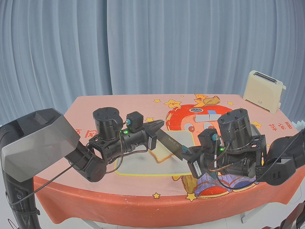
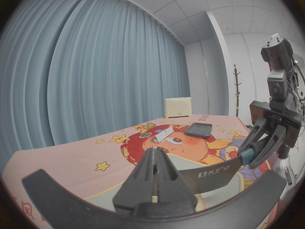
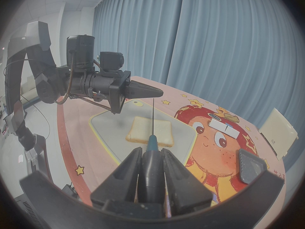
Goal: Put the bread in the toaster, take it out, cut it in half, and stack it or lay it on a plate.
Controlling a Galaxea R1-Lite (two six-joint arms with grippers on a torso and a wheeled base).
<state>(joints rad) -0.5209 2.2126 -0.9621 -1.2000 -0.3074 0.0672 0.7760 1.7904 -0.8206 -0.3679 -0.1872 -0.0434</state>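
Observation:
A slice of bread lies flat on the grey cutting board. My right gripper is shut on the teal handle of a knife, held edge-down over the middle of the slice. My left gripper is shut, its tip just above the far end of the blade; I cannot tell whether they touch. The cream toaster stands at the table's far right corner. A dark plate lies between board and toaster.
A small white and blue box lies on the printed tablecloth beyond the board. The table edge runs close in front of both arms. Blue curtains hang behind the table.

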